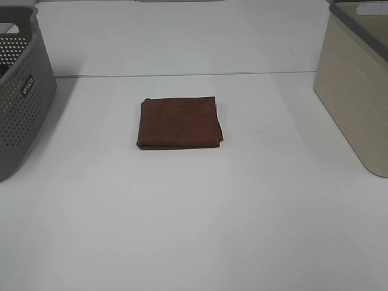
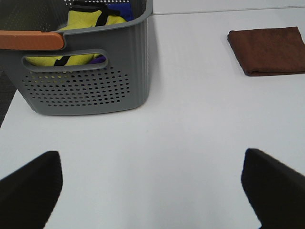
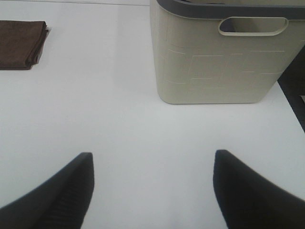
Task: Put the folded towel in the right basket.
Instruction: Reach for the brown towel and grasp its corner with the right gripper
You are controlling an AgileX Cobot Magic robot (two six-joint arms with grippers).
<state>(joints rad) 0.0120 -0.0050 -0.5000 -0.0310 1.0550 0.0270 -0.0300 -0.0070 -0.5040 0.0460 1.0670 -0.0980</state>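
Note:
A folded brown towel [image 1: 179, 123] lies flat on the white table [image 1: 194, 206], near the middle. It also shows in the left wrist view [image 2: 268, 50] and the right wrist view [image 3: 21, 44]. The beige right basket [image 1: 357, 85] stands at the table's right edge; the right wrist view shows its wall and handle slot [image 3: 214, 57]. My left gripper [image 2: 152, 191] is open and empty over bare table, well away from the towel. My right gripper [image 3: 152, 186] is open and empty, in front of the beige basket. Neither gripper shows in the high view.
A grey perforated basket [image 1: 18, 91] stands at the table's left edge; the left wrist view [image 2: 86, 81] shows yellow and blue cloth inside it and an orange handle [image 2: 31, 40]. The table's far edge runs behind the towel.

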